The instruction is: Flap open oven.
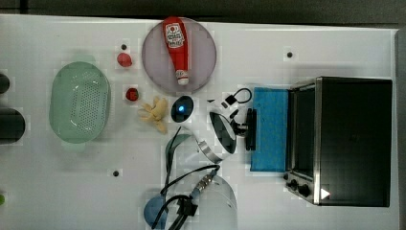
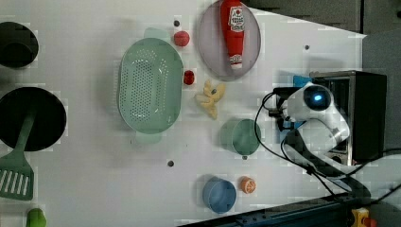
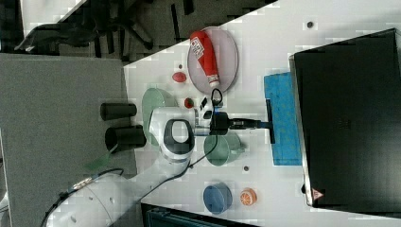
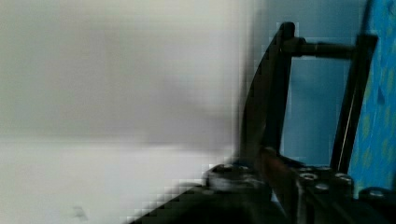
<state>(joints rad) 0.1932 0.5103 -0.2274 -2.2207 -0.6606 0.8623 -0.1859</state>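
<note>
Top view: the gripper has its jaws clamped on the handle of the oven, door folded nearly flat, so the next move likely calls for letting go.

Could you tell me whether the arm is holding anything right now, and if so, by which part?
Yes: the tool grips the oven door's dark bar handle near its middle, with the blue door folded down flat.

Bright, even overhead light washes out the white table in all 3 scene views; shadows are faint and soft. Blocky compression speckles edges. The wrist view is blurred and hazy.
</note>
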